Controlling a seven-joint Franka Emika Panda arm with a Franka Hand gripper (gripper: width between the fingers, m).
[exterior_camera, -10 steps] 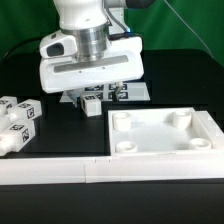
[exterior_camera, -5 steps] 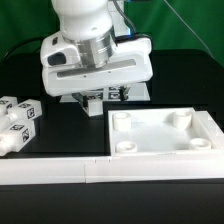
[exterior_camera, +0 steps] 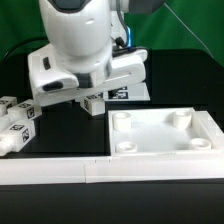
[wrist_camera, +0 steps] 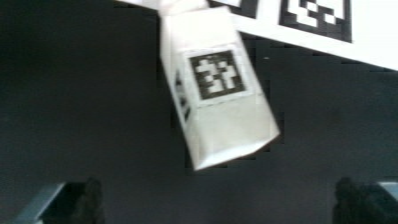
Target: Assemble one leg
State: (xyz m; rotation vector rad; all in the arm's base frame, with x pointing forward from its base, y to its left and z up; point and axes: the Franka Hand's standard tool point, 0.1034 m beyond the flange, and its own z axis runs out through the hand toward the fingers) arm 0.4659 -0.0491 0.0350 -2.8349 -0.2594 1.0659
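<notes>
Ok, early stage: end effector is hovering over the leg, fingers apart, gripping nothing.
Leg is lying on the counter at the marker board edge; picking it and seating it in the white panel are looking undone.

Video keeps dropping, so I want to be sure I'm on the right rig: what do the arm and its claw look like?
The arm is glossy white and rounded, with a grey band higher up. The claw has a wide, boxy white housing and two dark fingertips. No lettering or markings are legible on either.
</notes>
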